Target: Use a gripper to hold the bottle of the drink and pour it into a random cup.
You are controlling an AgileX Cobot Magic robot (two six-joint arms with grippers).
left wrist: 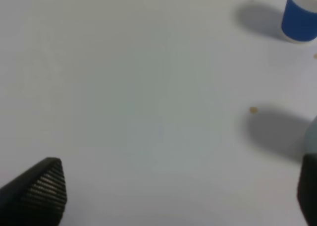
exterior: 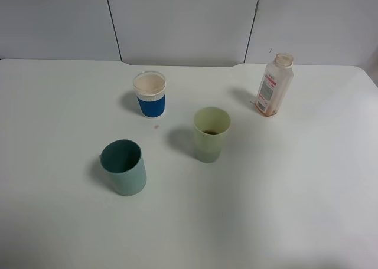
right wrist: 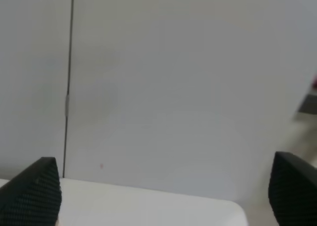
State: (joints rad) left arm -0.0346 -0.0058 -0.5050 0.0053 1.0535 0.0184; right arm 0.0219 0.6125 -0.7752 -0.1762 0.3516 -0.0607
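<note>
Left end effector shut [left wrist: 173, 191], right [right wrist: 163, 194] spread apart; bottle [exterior: 274, 85] upright behind cup [exterior: 211, 134].

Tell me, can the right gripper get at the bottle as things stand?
Probably yes. The bottle stands upright and alone on the right of the table, well apart from the three cups, with nothing beside it. The right gripper is open and empty, though its camera faces the wall, so it must first turn toward the bottle.

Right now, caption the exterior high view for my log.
Uncapped bottle stands right of three cups; yellow-green cup holds a little brown liquid.
</note>
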